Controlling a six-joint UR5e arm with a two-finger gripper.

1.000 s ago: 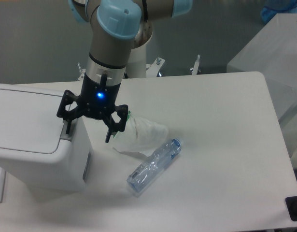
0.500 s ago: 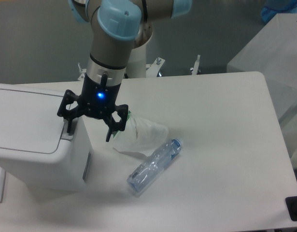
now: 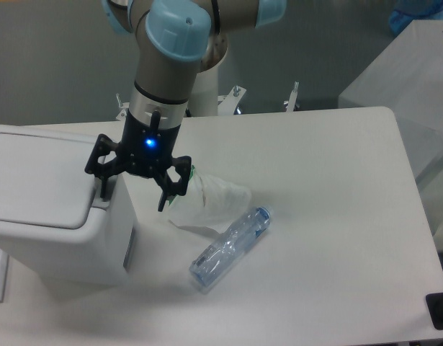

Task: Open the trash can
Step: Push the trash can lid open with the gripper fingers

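**Inspector A:** Where is the trash can [image 3: 59,209]?

**Inspector B:** At the left edge of the white surface [image 3: 322,216]. White, boxy, flat lid lying closed. The grey push tab [image 3: 99,202] sits at the lid's right edge.

**Inspector A:** And the gripper [image 3: 132,196]?

**Inspector B:** Pointing down above the can's right side, blue light lit on its body. The fingers [image 3: 166,194] are spread wide and grip nothing. One fingertip is down at the push tab; whether it presses the tab, I cannot tell. The other hangs off the can's right wall, above the surface.

**Inspector A:** Surrounding items?

**Inspector B:** A crumpled white plastic bag [image 3: 210,200] with a green edge lies just right of the can, near the free finger. A clear plastic bottle [image 3: 230,247] lies on its side beside the bag, toward the front.
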